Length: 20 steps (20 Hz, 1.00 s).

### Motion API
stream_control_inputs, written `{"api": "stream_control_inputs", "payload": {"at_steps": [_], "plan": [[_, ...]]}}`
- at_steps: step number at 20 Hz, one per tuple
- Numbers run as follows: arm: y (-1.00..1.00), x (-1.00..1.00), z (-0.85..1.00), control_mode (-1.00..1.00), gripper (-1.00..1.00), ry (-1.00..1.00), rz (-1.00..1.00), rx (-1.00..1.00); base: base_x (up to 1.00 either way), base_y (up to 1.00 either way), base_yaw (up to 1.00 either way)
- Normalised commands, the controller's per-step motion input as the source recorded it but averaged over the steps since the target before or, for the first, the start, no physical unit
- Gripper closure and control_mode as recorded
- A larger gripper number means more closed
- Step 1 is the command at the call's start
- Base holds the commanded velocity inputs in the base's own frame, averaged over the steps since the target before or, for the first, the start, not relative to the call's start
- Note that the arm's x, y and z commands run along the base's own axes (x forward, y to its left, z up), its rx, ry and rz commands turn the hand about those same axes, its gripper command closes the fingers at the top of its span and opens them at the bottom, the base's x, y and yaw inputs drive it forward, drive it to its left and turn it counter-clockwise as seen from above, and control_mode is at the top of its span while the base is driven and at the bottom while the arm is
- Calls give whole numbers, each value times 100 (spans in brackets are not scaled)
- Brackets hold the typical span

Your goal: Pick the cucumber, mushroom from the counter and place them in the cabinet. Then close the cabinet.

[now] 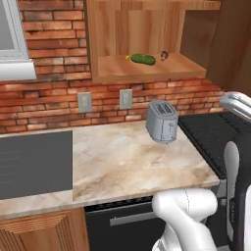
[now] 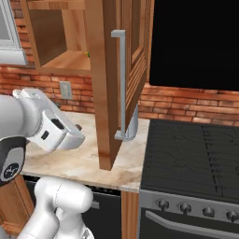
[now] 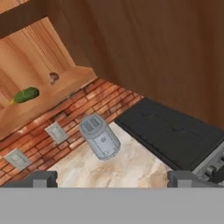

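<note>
Wooden cabinet point(image 1: 147, 73) w/ cucumber point(image 1: 142, 59) & mushroom point(image 1: 163, 55) both on shelf; placing done. Door point(image 2: 109, 93) open, closing left. Gripper point(image 3: 112, 178) jaws spread, nothing held, off counter point(image 1: 132, 157).

Count: one cucumber point(image 1: 143, 59) on the cabinet point(image 1: 142, 29) shelf; one mushroom point(image 1: 163, 55) beside it on the same shelf; one open wall cabinet with one door point(image 2: 122, 70) carrying one silver bar handle point(image 2: 120, 84); one toaster point(image 1: 162, 121) on the tabletop point(image 1: 127, 162); two wall outlets point(image 1: 85, 102) on the brick; one black stove top point(image 2: 191, 156); four stove knobs point(image 2: 184, 208) visible along its front.
</note>
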Motion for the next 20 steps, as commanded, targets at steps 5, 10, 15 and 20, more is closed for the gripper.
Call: {"api": "stream_control_inputs", "payload": {"at_steps": [5,10,15,20], "plan": [[0,-100,0,-100,-100,0,-3,10,0,0,0],[-5,-100,12,-100,-100,-2,-10,16,0,0,0],[-34,-83,14,-100,-100,-3,-10,20,0,0,0],[-58,-54,1,-100,-100,-5,-3,23,0,0,0]]}}
